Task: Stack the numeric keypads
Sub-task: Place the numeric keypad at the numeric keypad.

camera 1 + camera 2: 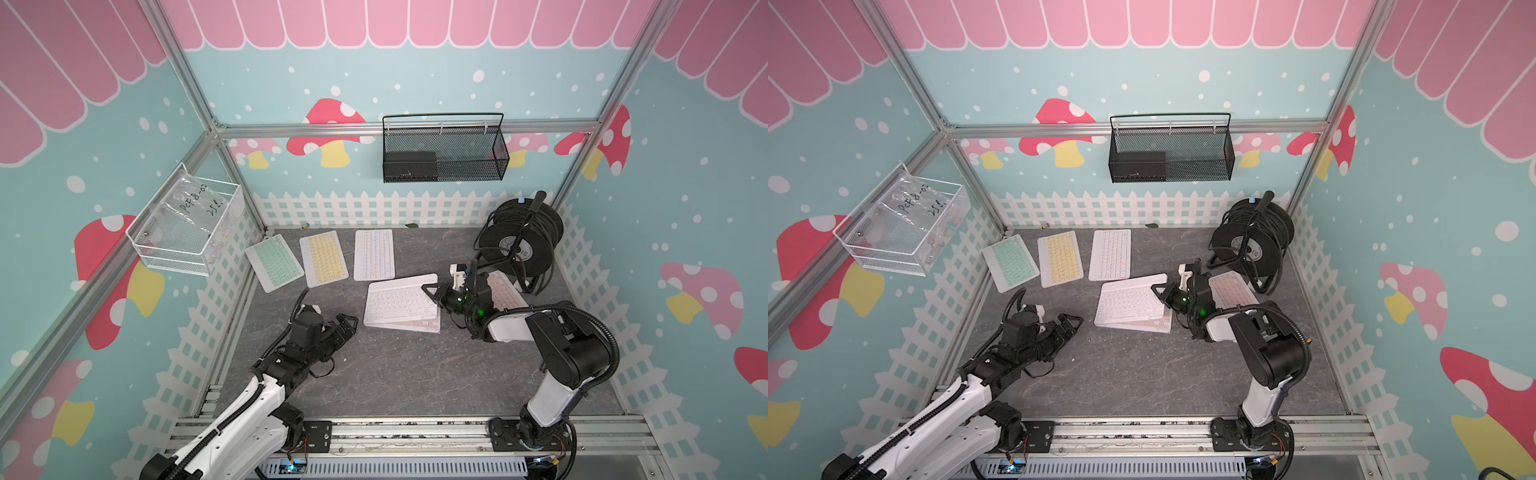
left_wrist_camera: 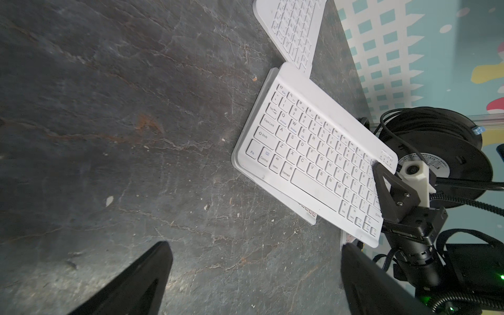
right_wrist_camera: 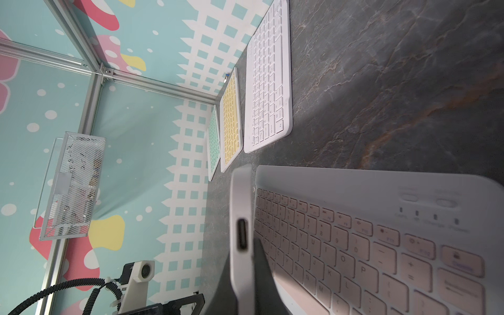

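Observation:
Mint (image 1: pixel 274 262), yellow (image 1: pixel 323 257) and pale pastel (image 1: pixel 374 254) keypads lie flat in a row at the back left. Mid-table, a white keypad (image 1: pixel 395 303) rests askew on a pink keypad (image 1: pixel 419 326). My right gripper (image 1: pixel 428 289) is shut on the white one's right end. In the right wrist view that keypad shows edge-on (image 3: pixel 241 207) between the fingers (image 3: pixel 261 261), with the pink keys (image 3: pixel 354 245) beneath. Another pink keypad (image 1: pixel 505 291) lies partly hidden under the right arm. My left gripper (image 1: pixel 345 324) hovers open and empty over bare table, left of the pair (image 2: pixel 313 152).
A black cable reel (image 1: pixel 519 241) stands at the back right, close behind the right arm. A black mesh basket (image 1: pixel 444 151) hangs on the back wall and a white wire basket (image 1: pixel 187 224) on the left wall. Bare grey tabletop (image 1: pixel 395 374) stretches to the front rail.

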Tool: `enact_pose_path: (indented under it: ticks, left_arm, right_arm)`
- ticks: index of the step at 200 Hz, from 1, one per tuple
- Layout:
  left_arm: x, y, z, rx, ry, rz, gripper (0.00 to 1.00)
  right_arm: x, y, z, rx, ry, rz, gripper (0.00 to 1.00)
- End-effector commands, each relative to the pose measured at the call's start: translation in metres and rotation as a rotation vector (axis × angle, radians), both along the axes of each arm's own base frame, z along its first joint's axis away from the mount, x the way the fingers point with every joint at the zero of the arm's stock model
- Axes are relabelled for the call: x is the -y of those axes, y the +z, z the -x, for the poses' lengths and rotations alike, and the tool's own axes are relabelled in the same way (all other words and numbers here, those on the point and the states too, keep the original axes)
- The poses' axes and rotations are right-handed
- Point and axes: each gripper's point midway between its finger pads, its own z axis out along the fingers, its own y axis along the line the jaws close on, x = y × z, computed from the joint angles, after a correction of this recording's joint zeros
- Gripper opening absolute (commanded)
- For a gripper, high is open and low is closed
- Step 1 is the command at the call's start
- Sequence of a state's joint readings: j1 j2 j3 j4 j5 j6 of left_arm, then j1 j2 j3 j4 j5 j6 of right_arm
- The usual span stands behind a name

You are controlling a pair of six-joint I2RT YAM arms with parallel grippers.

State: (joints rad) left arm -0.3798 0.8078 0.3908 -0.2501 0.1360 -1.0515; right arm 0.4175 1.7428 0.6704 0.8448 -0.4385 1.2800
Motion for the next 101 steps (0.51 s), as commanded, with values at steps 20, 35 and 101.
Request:
enact_pose_path:
  ticks: [20,35,101]
  left_arm:
    - [-0.002,-0.002,0.000,-0.005,0.010,0.010,0.99]
    - [-0.001,-0.003,0.000,-0.006,0.009,0.008,0.99]
    - [-0.002,-0.004,0.000,-0.011,0.013,0.005,0.99]
  right_arm:
    - [0.000,0.005,-0.003,0.034,0.002,-0.014,0.10]
    - [0.000,-0.001,-0.002,0.018,0.006,0.003,0.14]
    - [0.000,-0.027,-0.003,-0.070,0.030,0.114,0.20]
